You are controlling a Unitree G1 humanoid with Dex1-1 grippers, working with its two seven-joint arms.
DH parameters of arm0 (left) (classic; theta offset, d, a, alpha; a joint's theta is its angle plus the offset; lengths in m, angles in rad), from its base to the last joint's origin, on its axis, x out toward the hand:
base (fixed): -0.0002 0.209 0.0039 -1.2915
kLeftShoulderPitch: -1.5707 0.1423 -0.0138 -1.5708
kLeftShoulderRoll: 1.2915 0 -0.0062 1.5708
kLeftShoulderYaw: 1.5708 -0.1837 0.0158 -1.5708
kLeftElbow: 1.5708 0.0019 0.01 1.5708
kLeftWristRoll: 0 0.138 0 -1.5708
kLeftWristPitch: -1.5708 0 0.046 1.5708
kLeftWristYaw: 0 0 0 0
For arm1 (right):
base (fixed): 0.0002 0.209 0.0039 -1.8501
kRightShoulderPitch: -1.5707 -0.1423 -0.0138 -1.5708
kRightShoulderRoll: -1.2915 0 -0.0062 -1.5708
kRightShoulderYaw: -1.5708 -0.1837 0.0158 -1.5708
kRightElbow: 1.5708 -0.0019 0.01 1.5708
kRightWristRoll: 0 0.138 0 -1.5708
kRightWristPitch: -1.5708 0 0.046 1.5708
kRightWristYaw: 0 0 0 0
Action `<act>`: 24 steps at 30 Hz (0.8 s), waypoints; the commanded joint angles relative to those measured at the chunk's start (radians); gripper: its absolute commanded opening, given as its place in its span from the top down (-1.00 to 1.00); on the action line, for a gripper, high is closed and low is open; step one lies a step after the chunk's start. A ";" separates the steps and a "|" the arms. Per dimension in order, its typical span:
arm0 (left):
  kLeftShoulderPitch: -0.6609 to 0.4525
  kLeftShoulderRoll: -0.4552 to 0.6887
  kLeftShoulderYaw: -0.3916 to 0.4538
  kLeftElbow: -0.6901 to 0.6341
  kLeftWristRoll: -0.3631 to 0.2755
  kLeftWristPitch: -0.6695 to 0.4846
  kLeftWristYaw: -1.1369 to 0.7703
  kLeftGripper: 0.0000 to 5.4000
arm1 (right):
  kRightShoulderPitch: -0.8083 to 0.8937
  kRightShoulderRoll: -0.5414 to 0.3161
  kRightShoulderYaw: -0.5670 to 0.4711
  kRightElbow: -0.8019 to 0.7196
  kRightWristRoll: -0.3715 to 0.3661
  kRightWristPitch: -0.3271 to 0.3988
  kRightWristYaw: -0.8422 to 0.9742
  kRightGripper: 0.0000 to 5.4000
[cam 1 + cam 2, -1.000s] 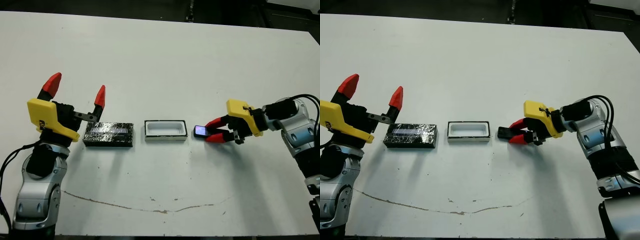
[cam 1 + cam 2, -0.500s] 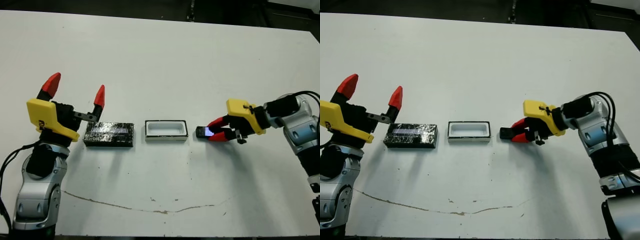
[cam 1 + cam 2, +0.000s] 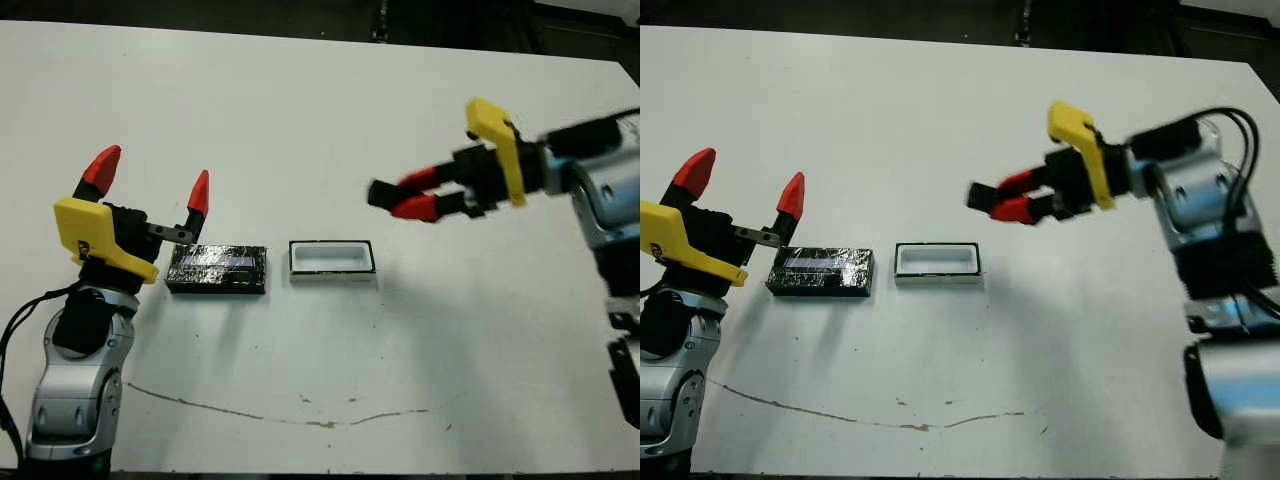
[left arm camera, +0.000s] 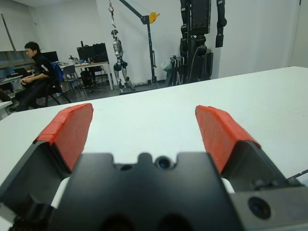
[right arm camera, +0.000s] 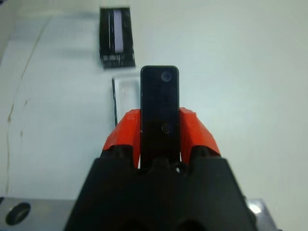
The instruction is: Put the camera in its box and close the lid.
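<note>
Currently: right hand (image 3: pixel 400 200) clamped on camera (image 5: pixel 159 110), airborne beside box (image 3: pixel 332 262); left hand (image 3: pixel 150 190) apart; risk: tilted entry catching rim.

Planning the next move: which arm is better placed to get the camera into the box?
Right. The right gripper already clamps the camera in the air near the box; the left gripper hovers open beside the lid.

The white desk (image 3: pixel 320 110) carried two things. The lid (image 3: pixel 217 269) lay flat, and the box (image 3: pixel 332 262) sat open just beside it.
</note>
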 commanded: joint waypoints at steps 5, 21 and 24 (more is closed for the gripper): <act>0.014 -0.004 0.000 -0.006 -0.007 0.011 0.007 -1.00 | -0.022 0.116 0.047 0.085 0.017 -0.073 0.032 0.38; 0.015 -0.006 -0.005 -0.013 0.002 0.021 0.017 -1.00 | 0.018 0.192 0.101 0.092 -0.013 -0.088 -0.001 0.38; 0.014 -0.004 -0.005 -0.012 -0.001 0.019 0.012 -1.00 | 0.020 0.191 0.108 0.094 -0.019 -0.085 -0.003 0.38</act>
